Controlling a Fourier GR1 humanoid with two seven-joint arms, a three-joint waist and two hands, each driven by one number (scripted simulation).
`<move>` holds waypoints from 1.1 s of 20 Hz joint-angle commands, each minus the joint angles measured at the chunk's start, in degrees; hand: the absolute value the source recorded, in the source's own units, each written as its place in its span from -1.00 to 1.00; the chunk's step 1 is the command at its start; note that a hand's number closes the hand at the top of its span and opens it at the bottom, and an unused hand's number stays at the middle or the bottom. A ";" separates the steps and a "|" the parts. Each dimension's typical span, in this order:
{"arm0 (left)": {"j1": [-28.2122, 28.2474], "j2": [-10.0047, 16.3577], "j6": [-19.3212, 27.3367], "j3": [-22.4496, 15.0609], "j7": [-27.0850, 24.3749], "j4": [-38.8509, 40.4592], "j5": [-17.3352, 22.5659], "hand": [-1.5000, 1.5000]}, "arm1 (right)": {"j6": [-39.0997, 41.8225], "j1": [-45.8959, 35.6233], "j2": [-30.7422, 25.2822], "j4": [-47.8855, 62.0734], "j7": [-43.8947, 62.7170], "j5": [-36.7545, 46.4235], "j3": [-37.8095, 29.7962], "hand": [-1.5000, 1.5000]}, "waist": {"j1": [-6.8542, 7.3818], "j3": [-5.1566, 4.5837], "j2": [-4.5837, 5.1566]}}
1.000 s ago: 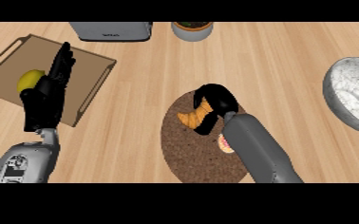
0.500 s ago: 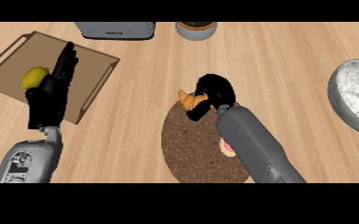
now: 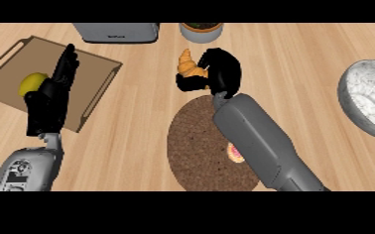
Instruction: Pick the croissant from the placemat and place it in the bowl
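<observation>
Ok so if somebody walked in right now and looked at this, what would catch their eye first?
First, the right hand in the middle, curled round the orange croissant, just past the far edge of the round brown placemat. Next, the speckled grey bowl, cut off at the right edge. At the left, the left hand rests open in front of a brown tray that holds a yellow fruit.

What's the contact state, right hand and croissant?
Touching. Head view: the right hand curls round the croissant, fingers covering its lower end.
</observation>
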 commanded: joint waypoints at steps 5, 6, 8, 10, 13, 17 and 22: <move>3.50 1.69 -1.22 2.80 -2.89 -0.11 1.43 0.00 | -5.49 2.55 -3.72 -12.95 18.77 15.77 0.51 1.00 | -1.77 -0.07 -0.35; -1.30 -0.62 1.59 0.71 1.27 0.92 -1.22 0.00 | -4.58 3.85 -4.79 -14.25 19.50 17.19 0.44 1.00 | -2.45 -0.02 -0.27; 3.44 1.80 -1.91 2.71 -1.14 -1.23 1.75 0.00 | -1.67 2.40 -6.96 -17.37 22.83 19.42 -2.38 1.00 | -1.46 -0.04 -0.26; 3.44 1.88 -2.46 2.21 0.16 -3.62 1.80 0.00 | -3.32 7.40 -8.79 -20.08 20.99 19.36 -4.56 1.00 | -1.19 0.01 -0.09; 1.59 0.17 -0.61 1.74 0.29 -1.06 0.48 0.00 | -5.01 12.41 -10.61 -25.55 19.06 19.36 -7.46 1.00 | -1.39 0.02 0.13; 2.94 0.12 -0.82 0.81 3.09 -6.27 0.18 0.00 | -5.44 17.23 -18.84 -28.48 11.26 13.82 -15.43 1.00 | -1.07 0.10 0.09; 1.03 -1.37 0.14 0.46 1.03 -2.07 -1.13 0.00 | -7.93 18.68 -25.40 -23.99 1.37 7.36 -23.68 1.00 | -0.54 0.08 0.49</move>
